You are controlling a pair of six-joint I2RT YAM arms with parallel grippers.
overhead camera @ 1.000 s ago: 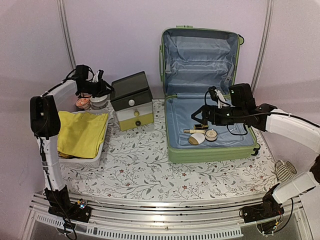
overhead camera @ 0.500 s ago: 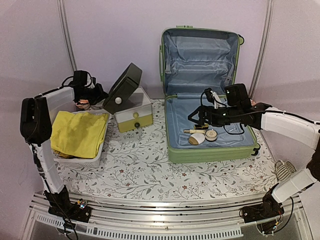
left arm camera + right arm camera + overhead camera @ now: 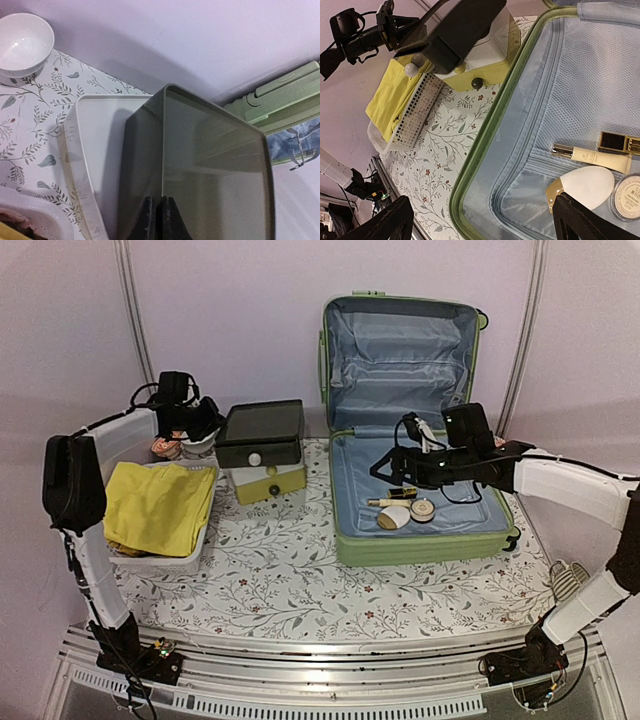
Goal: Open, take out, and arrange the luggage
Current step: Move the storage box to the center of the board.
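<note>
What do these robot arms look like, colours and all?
The left arm and right arm are white tubes with chunky black joints and thin black cables looping near the wrists. The left end effector and right end effector are black, two-fingered.

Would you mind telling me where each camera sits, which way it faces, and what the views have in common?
Top external: above and behind the robot, looking down over the table; the whole robot shows, left end effector and right end effector included.
Left wrist: on the left arm, looking along its fingers, shut on the lid.
Right wrist: over the suitcase, facing down and leftward; its open fingers frame the suitcase's rim.
Shared: both wrist views show lid and suitcase.
</note>
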